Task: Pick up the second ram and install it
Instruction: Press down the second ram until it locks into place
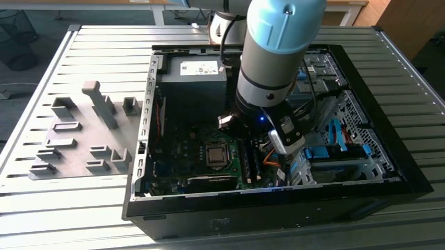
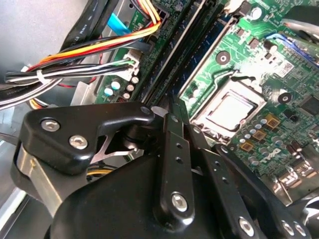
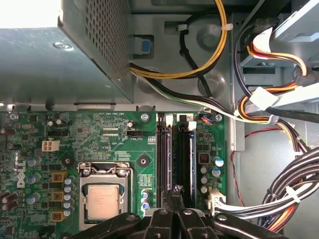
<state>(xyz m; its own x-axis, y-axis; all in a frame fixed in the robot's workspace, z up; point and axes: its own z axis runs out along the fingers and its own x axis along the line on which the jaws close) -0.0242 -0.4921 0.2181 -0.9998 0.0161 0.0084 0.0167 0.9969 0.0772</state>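
Open black computer case lying on slatted metal table. Grey power supply inside case, green motherboard beside it, processor seated in socket. Bundled coloured cables alongside. Grey fixture tray at exterior view's left.

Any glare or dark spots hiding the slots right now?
First wrist view: blown-out white patch above the power supply, RAM slots evenly lit. Second wrist view: the pincer close and sharp. Exterior view: sunlit table, case interior shadowed.
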